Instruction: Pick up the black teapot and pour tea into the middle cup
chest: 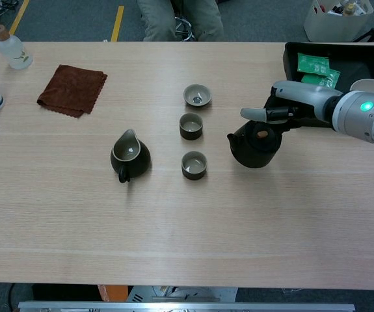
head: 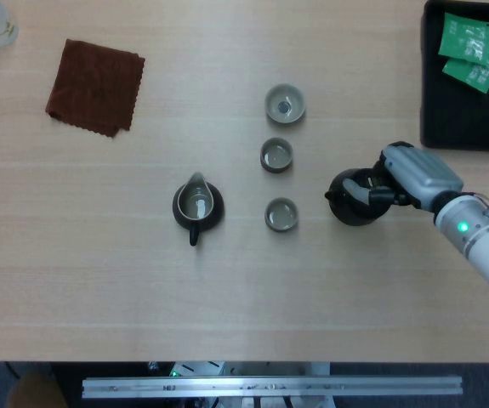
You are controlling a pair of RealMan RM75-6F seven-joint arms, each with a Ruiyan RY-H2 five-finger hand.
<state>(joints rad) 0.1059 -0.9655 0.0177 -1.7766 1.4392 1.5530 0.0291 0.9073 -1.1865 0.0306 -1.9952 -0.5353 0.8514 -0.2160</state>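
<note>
The black teapot [head: 352, 197] [chest: 253, 147] hangs to the right of the cup row, its spout pointing left toward the cups. My right hand [head: 414, 174] [chest: 291, 107] grips it from the right side at the handle, one finger lying over the lid. The middle cup [head: 276, 155] [chest: 190, 125] stands between a far cup [head: 285, 104] [chest: 198, 95] and a near cup [head: 281, 214] [chest: 194, 165]; the teapot is level with the gap between middle and near cups. My left hand appears in neither view.
A dark pitcher [head: 198, 206] [chest: 130, 155] sits left of the cups. A brown cloth [head: 95, 86] [chest: 73, 90] lies at the far left beside two bottles [chest: 11, 49]. A black tray [head: 426, 85] [chest: 291, 58] with green packets [head: 469, 49] is at the far right.
</note>
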